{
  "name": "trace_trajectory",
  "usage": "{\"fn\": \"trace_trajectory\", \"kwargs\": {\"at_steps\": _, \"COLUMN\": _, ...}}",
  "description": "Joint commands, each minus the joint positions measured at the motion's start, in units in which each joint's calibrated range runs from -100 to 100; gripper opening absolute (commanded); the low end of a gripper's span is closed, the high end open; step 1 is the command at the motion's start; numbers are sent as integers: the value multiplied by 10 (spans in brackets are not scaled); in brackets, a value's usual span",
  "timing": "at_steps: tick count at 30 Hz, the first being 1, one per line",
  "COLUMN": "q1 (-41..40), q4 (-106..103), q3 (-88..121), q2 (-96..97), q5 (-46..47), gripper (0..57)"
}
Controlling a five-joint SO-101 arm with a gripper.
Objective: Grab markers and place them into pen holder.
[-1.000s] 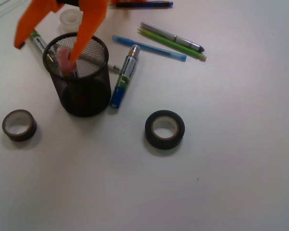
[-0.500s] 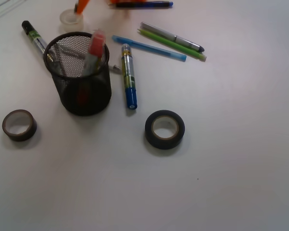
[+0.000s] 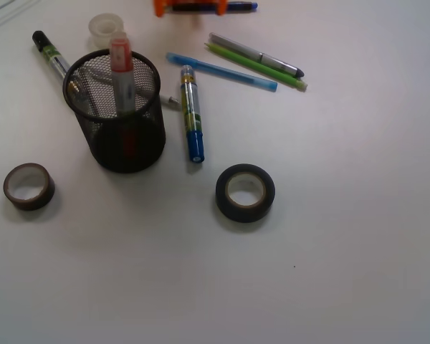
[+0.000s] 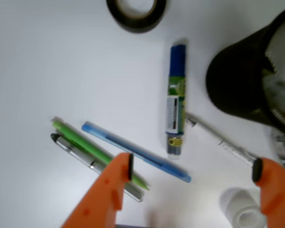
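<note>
Your pincer (image 4: 192,168), now pulled back to the table's far edge with jaws wide and empty, leaves the red marker (image 3: 122,72) upright in the pen holder (image 3: 118,129); blue marker (image 3: 192,115) and black marker (image 3: 50,51) remain.

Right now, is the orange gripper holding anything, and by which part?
Nothing is held. The orange gripper is open and empty above the table, with the blue-capped marker lying beyond it.
</note>
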Motion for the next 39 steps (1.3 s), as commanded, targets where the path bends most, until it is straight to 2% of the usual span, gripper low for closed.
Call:
{"fn": "trace_trajectory", "kwargs": {"at_steps": 1, "q1": -47, "q4": -9, "q3": 65, "q2": -10, "q5": -35, "gripper": 286}}
{"fn": "trace_trajectory", "kwargs": {"at_steps": 8, "q1": -55, "q4": -173, "q3": 238, "q2": -10, "q5": 28, "gripper": 286}}
{"fn": "trace_trajectory", "kwargs": {"at_steps": 14, "q1": -28, "q4": -245, "q3": 349, "q2": -11, "q5": 32, "gripper": 286}}
{"fn": "trace_trajectory", "kwargs": {"at_steps": 20, "q1": -10, "q4": -352, "q3": 412, "q2": -10, "q5": 70, "gripper": 286}}
{"fn": "trace_trajectory", "kwargs": {"at_steps": 29, "q1": -9, "q4": -459, "q3": 506, "q2": -10, "q5": 72, "gripper": 286}}
{"fn": "trace_trajectory", "kwargs": {"at_steps": 39, "q1": -9, "q4": -498, "q3": 493, "q2": 70, "q5": 69, "gripper": 286}}
